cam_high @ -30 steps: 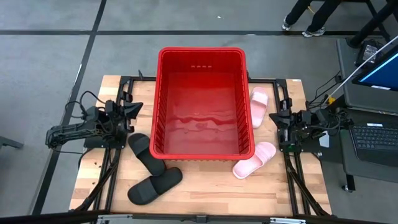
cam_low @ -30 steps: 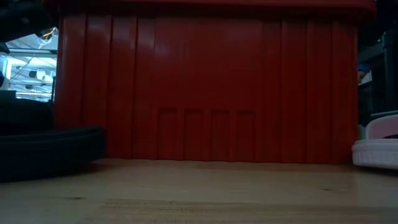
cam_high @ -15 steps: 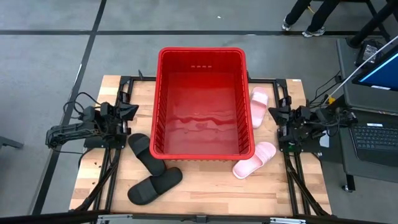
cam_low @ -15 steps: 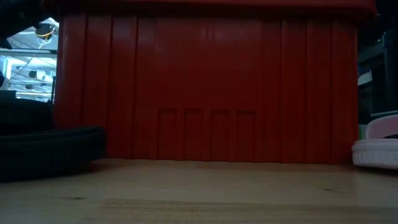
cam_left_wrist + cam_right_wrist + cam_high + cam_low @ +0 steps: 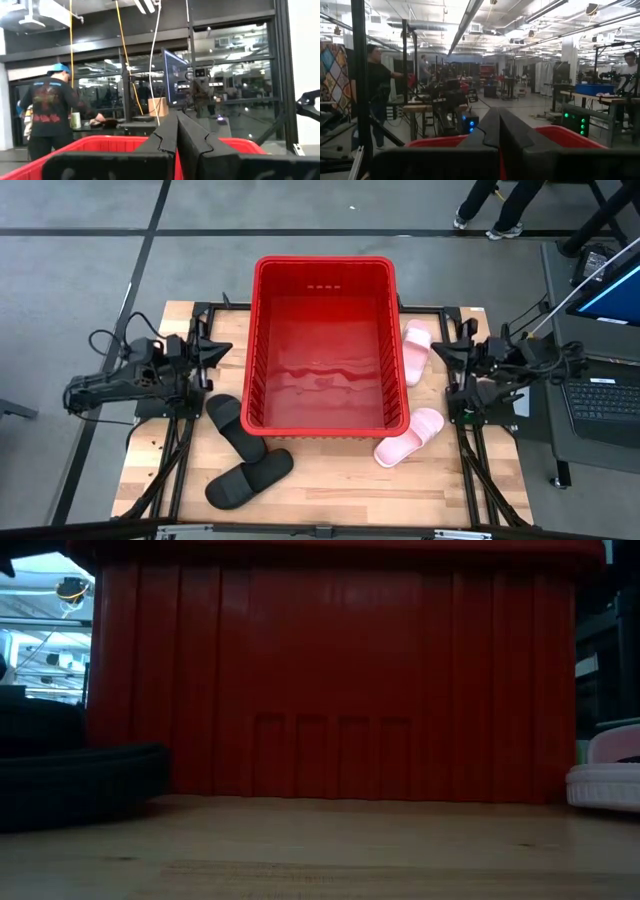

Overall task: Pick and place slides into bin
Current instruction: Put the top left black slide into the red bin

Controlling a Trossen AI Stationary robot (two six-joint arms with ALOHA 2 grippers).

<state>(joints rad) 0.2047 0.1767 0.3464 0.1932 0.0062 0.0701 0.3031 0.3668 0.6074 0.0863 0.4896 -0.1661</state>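
Observation:
The red bin (image 5: 325,262) stands in the middle of the table and holds no slide. Two black slides (image 5: 236,427) (image 5: 250,478) lie flat on the wood near its left front corner. One pink slide (image 5: 416,350) lies along the bin's right wall, another (image 5: 410,437) at its right front corner. My left gripper (image 5: 224,350) hovers shut, left of the bin, pointing toward it. My right gripper (image 5: 438,351) hovers shut, right of the bin, above the far pink slide. Both wrist views show shut fingers, left (image 5: 176,120) and right (image 5: 498,114), with nothing between them, above the bin's rim (image 5: 100,142) (image 5: 560,131).
In the low view the bin's ribbed front wall (image 5: 330,680) fills the middle, with a black slide (image 5: 80,780) at its left and a pink slide (image 5: 605,780) at its right. Bare wood lies before the bin. A laptop (image 5: 605,395) sits off the table's right; people stand beyond.
Both arms have risen a little higher beside the bin, and both grippers have tipped upward. Neither has taken hold of anything. The slides and the bin have stayed where they were.

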